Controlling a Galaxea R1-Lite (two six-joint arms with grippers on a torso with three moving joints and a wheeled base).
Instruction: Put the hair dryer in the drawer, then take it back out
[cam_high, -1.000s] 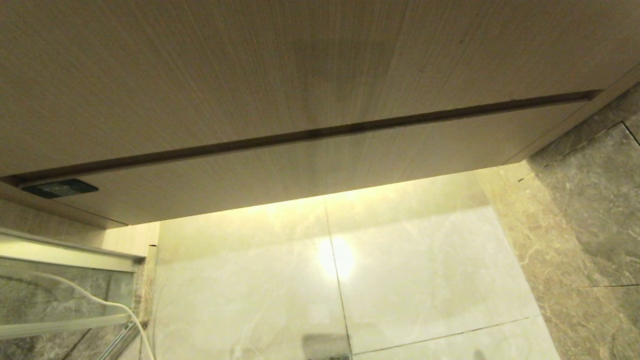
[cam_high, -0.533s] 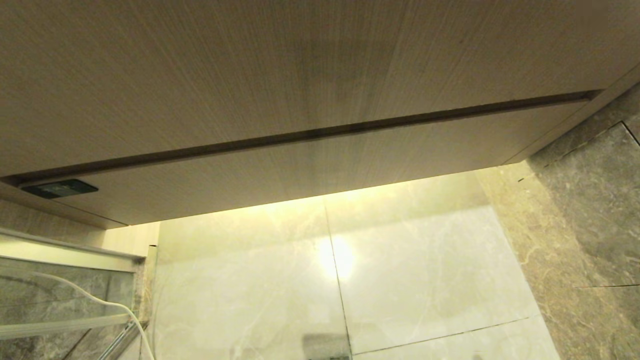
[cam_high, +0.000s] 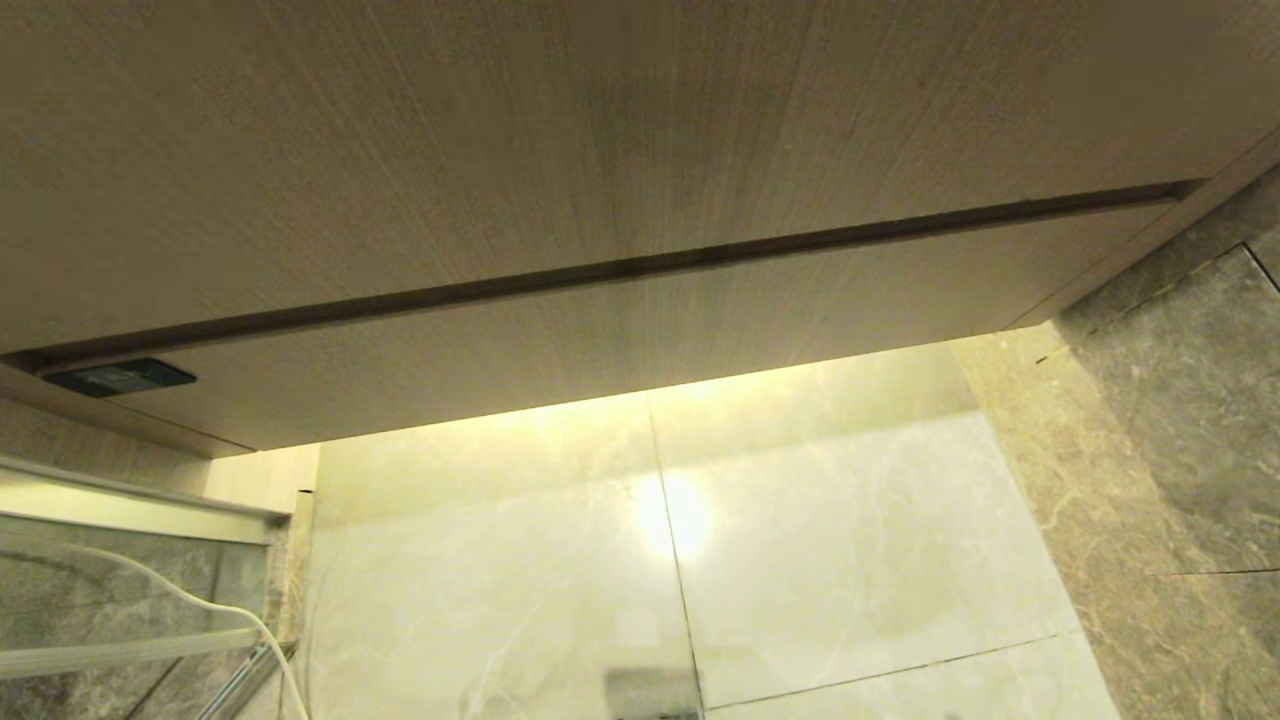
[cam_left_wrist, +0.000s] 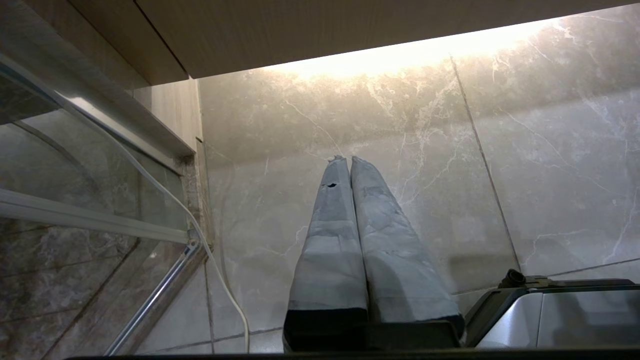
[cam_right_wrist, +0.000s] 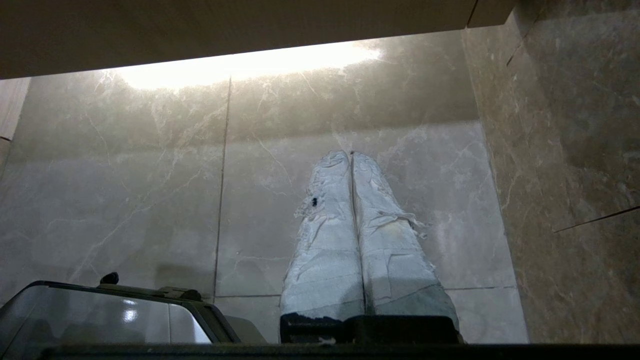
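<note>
Item: drawer (cam_high: 640, 330). We are seeing its flat wood-grain front shut, sitting under the taller wood panel (cam_high: 560, 140), a dark gap running between them. A small black box (cam_high: 118, 376) is sitting at the left end of that gap.

Item: hair dryer. We are not finding it in any view.

Item: left gripper (cam_left_wrist: 348, 159). It is hanging over the lit marble floor (cam_high: 820, 540), its taped fingers (cam_left_wrist: 327, 240) pressed together, gripping nothing. A white cord (cam_left_wrist: 220, 280) is trailing beside a glass panel (cam_left_wrist: 75, 170) nearby.

Item: right gripper (cam_right_wrist: 351, 153). It is hanging over the floor near the darker marble wall (cam_right_wrist: 575, 150), its fingers (cam_right_wrist: 390, 235) also closed on nothing.

Neither arm is showing in the head view.
</note>
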